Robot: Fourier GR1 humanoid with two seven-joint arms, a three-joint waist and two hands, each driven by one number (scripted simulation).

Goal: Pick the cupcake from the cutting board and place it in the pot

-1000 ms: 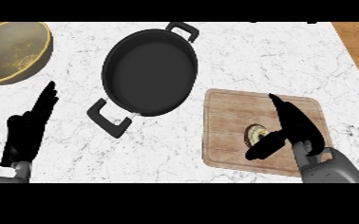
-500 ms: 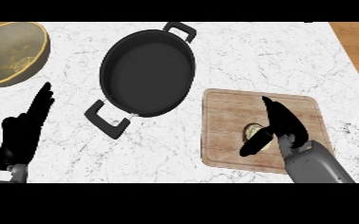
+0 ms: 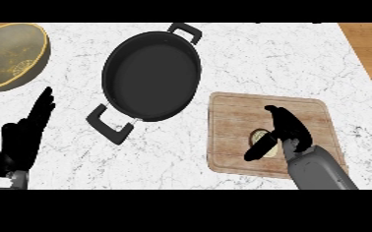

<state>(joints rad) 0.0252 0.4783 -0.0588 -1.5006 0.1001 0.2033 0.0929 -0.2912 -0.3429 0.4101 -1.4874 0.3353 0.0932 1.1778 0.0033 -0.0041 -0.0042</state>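
The white marble counter (image 3: 276,59) is carrying everything. The black pot (image 3: 152,78) is lying near the middle with nothing inside it, so the placing is not yet done. Just to its right, the wooden cutting board (image 3: 232,113) is sitting close to the near edge. A golden bowl (image 3: 18,59) is showing at the far left and is playing no part. The left hand (image 3: 25,132) is resting at the lower left, fingers straight and pressed together. The right hand (image 3: 287,128) is working over the board, its fingers arching and its thumb lying across the cupcake (image 3: 274,150), curling round it. The cupcake is sitting on the board, apparently not lifted, so lifting, carrying and releasing are all remaining.
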